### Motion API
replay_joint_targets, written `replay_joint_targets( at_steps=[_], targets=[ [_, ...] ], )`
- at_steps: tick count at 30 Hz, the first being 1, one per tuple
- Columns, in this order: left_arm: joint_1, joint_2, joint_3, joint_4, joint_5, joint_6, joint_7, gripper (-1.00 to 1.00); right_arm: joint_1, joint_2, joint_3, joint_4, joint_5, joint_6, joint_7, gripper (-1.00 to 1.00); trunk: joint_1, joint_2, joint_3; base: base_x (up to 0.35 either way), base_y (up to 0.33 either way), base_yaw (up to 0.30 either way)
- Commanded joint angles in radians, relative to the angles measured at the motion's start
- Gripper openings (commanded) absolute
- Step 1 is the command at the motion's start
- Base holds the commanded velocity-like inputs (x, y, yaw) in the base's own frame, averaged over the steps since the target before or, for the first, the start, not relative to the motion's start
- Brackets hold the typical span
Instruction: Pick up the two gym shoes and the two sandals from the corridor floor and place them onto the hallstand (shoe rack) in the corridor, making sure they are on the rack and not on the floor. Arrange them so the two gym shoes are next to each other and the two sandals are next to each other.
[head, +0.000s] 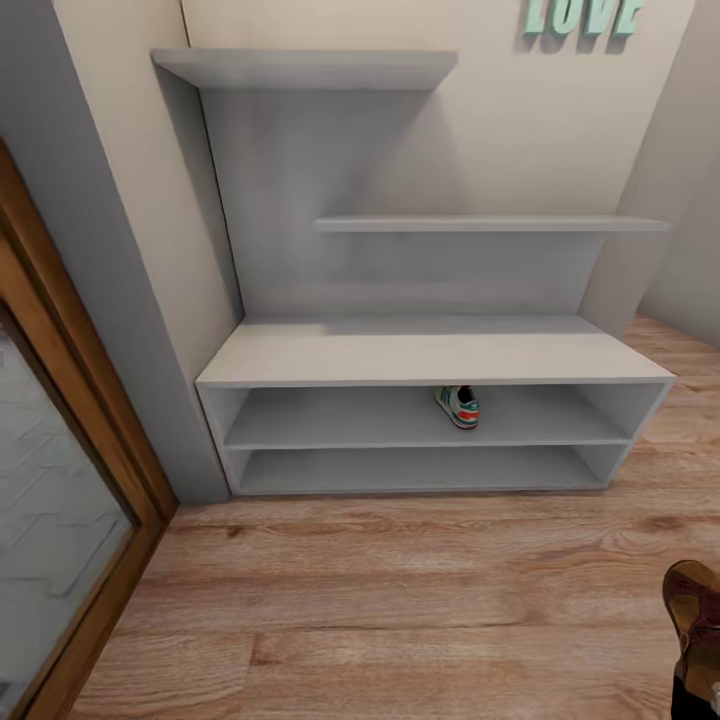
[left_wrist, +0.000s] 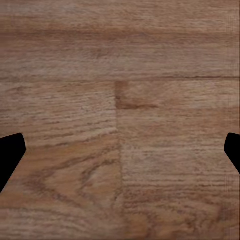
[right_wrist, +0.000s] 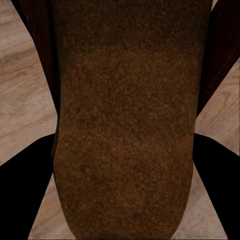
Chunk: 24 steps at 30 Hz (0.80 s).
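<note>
Against the wall ahead of us stands the hallstand (head: 430, 355), pale grey, with two open tiers below and two staggered shelves on its back panel. On the upper tier, about midway along, we see one gym shoe (head: 458, 406), its heel toward us. At the lower right edge of the head view we see a sandal (head: 695, 610) held above the floor (head: 400, 600), well apart from the hallstand, with a dark part of the right arm just below it. Through the right wrist camera the sandal's brown sole (right_wrist: 122, 140) lies between the two dark fingers (right_wrist: 20, 190) of our right claw (right_wrist: 122, 200), which is clamped on it. Our left claw (left_wrist: 120, 155) hangs over bare floor planks (left_wrist: 120, 75), its fingers (left_wrist: 9, 155) spread wide apart with nothing between them.
</note>
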Motion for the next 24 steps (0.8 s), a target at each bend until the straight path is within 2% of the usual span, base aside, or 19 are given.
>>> replay_joint_targets(
  at_steps=[1,6,12,14,15,16,17,18,20,22,23,24],
  targets=[
    [-0.001,-0.001,0.003,0.001,-0.003,-0.004,-0.007,1.0,-0.001,0.007,0.003,0.0,-0.01,-0.004,-0.002,-1.0,0.0,0.0,-0.001,0.0,0.311,0.0],
    [-0.001,0.0,0.002,0.001,-0.004,-0.004,-0.007,1.0,-0.001,0.014,0.003,-0.001,-0.011,-0.004,-0.001,-1.0,0.0,0.0,-0.001,0.0,0.305,0.0],
    [-0.001,-0.001,-0.001,0.001,-0.005,-0.006,-0.007,1.0,-0.001,0.015,0.003,-0.001,-0.011,-0.004,0.0,-1.0,0.0,0.0,-0.001,0.0,0.089,0.0],
    [-0.005,-0.003,-0.01,-0.006,-0.005,-0.006,-0.029,1.0,-0.001,0.066,0.017,-0.004,0.013,-0.003,0.001,-1.0,0.0,0.0,-0.001,0.0,0.022,0.0],
    [-0.011,-0.005,-0.024,-0.012,-0.004,-0.005,-0.072,1.0,-0.001,0.112,0.041,-0.017,0.047,0.0,0.0,-1.0,0.0,0.0,-0.001,0.0,0.013,0.0],
    [-0.014,-0.006,-0.031,-0.014,-0.004,-0.005,-0.094,1.0,-0.001,0.131,0.052,-0.024,0.063,0.001,0.0,-1.0,0.0,0.0,-0.001,0.0,0.008,0.0],
    [-0.033,-0.006,-0.047,-0.023,-0.001,0.002,-0.176,1.0,-0.001,0.182,0.09,-0.067,0.121,0.016,-0.002,-1.0,0.0,0.0,-0.001,0.0,0.005,0.0],
    [-0.07,-0.005,-0.057,-0.028,0.004,0.01,-0.341,1.0,-0.006,0.281,0.134,-0.189,0.228,0.189,-0.004,-1.0,0.0,0.0,-0.001,0.0,0.001,0.0],
    [-0.078,-0.005,-0.055,-0.025,0.004,0.008,-0.413,1.0,-0.024,0.351,0.145,-0.292,0.264,0.403,-0.005,-1.0,0.0,0.0,-0.001,0.0,0.0,0.0],
    [-0.079,-0.005,-0.055,-0.022,0.003,0.004,-0.433,1.0,-0.036,0.386,0.15,-0.351,0.274,0.51,-0.005,-1.0,0.0,0.0,-0.001,0.0,0.0,0.0],
    [-0.077,-0.003,-0.056,-0.02,0.003,0.0,-0.447,1.0,-0.05,0.419,0.156,-0.405,0.28,0.607,-0.006,-1.0,0.0,0.0,-0.001,0.0,0.0,0.0],
    [-0.075,-0.002,-0.056,-0.019,0.003,-0.002,-0.453,1.0,-0.057,0.435,0.161,-0.429,0.283,0.65,-0.006,-1.0,0.0,0.0,-0.001,0.0,0.0,0.0]
  ],
)
